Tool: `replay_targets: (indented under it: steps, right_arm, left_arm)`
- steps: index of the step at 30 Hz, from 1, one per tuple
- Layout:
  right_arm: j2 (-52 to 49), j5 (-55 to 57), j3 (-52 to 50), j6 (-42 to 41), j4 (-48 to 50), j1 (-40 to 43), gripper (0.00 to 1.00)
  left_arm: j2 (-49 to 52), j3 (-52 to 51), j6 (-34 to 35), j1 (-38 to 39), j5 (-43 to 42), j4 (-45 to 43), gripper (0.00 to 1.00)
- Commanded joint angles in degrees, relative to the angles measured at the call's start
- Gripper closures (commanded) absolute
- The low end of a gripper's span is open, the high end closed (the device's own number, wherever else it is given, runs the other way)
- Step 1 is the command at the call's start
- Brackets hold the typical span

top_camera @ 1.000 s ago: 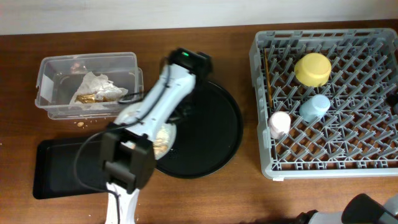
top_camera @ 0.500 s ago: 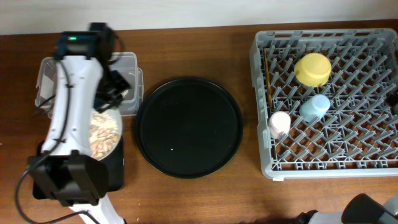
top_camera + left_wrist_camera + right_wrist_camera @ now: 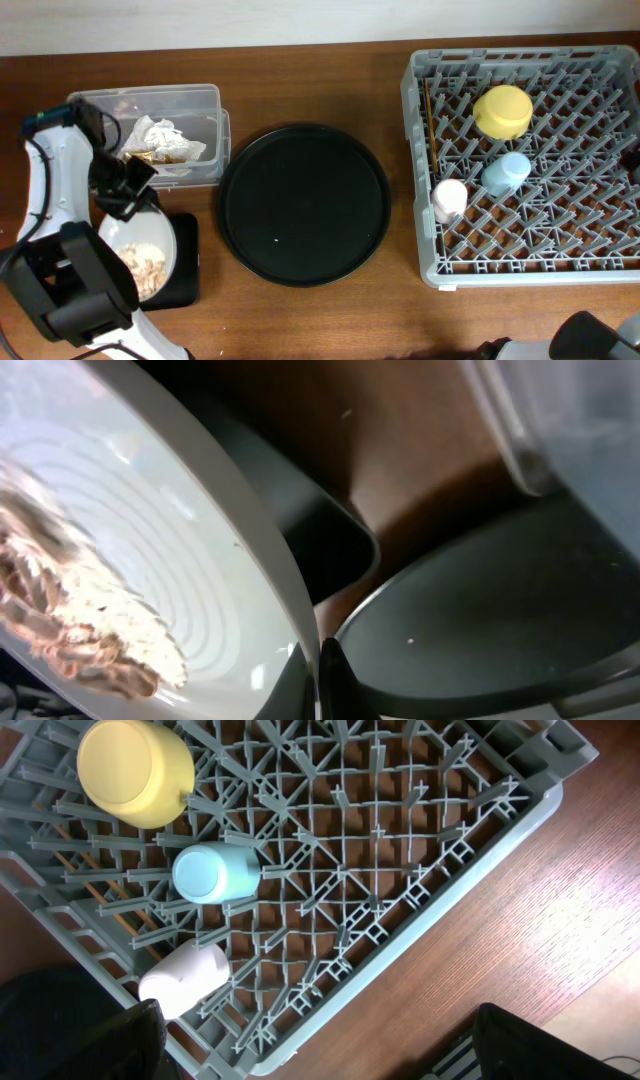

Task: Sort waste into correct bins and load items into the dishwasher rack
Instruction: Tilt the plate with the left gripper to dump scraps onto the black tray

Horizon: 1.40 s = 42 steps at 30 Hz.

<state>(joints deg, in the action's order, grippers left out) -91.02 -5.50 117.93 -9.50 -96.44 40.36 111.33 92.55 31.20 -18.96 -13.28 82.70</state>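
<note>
Overhead view: the left gripper is clamped shut on the rim of the pale plate, over at the left edge of the table. The plate sits above the shallow black tray and hides most of it. I can't tell if the two are touching. The food scraps – rice and brown bits – are piled on the near side of the plate.

Just behind that is the clear tub with the crumpled napkin and its gold-brown wrapper bits inside. The big round black tray is in the middle, right beside the tub.

The rack takes up the right side. In it are the yellow bowl, bottom up, then the light-blue cup and the pink cup lying close together, with the chopsticks along the left wall.

From the right wrist cam, the right gripper hangs over the rack's near corner – jaws spread wide, nothing in them.
</note>
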Motion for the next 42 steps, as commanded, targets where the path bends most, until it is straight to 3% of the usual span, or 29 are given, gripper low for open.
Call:
replay_targets:
  steps: [1,5,13,18,22,27,30,31,42]
  right_arm:
    - [-0.3,-0.3,0.2,-0.5,0.0,0.2,0.01]
    - [-0.3,-0.3,0.2,-0.5,0.0,0.2,0.01]
    - [-0.3,-0.3,0.2,-0.5,0.0,0.2,0.01]
    - [-0.3,-0.3,0.2,-0.5,0.0,0.2,0.01]
    - [-0.3,-0.3,0.2,-0.5,0.0,0.2,0.01]
    - [-0.3,-0.3,0.2,-0.5,0.0,0.2,0.01]
    - [-0.3,-0.3,0.2,-0.5,0.0,0.2,0.01]
    - [-0.3,-0.3,0.2,-0.5,0.0,0.2,0.01]
    - [-0.3,-0.3,0.2,-0.5,0.0,0.2,0.01]
  left_arm:
    - [-0.6,-2.0,-3.9,-2.0,-3.8,-1.2,0.99]
    - [-0.8,-2.0,-10.6,-4.0,-13.9,-1.1,0.99]
    - [-3.7,-2.0,-20.0,-10.4,-26.4,1.2,0.99]
    - [-6.4,-2.0,-21.2,-15.3,-29.0,2.9,0.99]
    - [-7.1,-2.0,-27.6,-20.3,-37.2,5.7,0.99]
    - [-7.1,-2.0,-31.0,-25.0,-38.9,8.2,0.99]
    - [-7.1,-2.0,-37.7,-26.6,-44.6,10.5,0.99]
    - [-7.1,-2.0,-43.0,-27.5,-48.4,12.8,0.99]
    - [-7.0,-2.5,-44.6,-30.9,-49.9,12.0,0.99]
